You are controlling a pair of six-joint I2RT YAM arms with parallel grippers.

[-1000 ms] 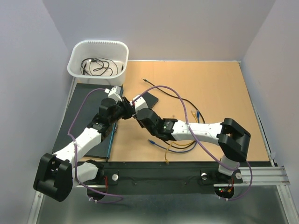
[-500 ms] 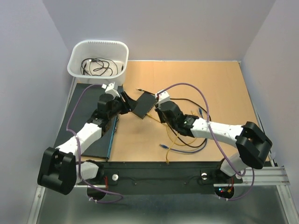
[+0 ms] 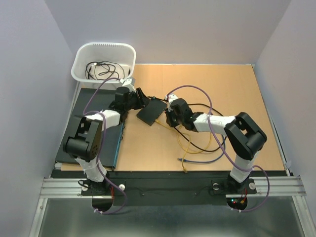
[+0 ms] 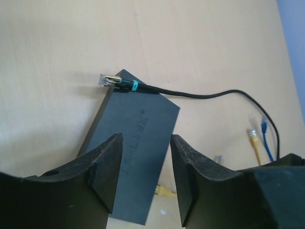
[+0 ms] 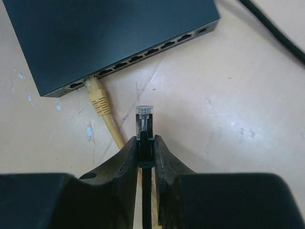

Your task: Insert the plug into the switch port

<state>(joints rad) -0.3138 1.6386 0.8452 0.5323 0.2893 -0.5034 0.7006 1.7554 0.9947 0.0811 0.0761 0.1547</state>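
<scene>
Grip: our right fingers [image 5: 126, 157] pinch the clear plastic plug [image 5: 144, 114], tip forward.
Line-up: the switch port [image 5: 136, 58] in the flat black box [image 5: 105, 33] edge lies just ahead, apart; plug axis slightly askew.
Support: our left fingers [image 4: 107, 167] stand parted, empty.

**Plug held just short of the switch, not yet in a port**

The plug [image 5: 144, 116] is a clear modular connector on a black cable, with a teal band just behind it. The right gripper [image 5: 145, 140] pinches it at that band. It points nose-first at the switch [image 5: 105, 33], a flat black box lying flat, and sits close to its socketed edge without touching. The switch port [image 5: 136, 58] is one empty socket mid-row along that edge. A yellow plug [image 5: 96, 93] fills a socket near one end.
</scene>
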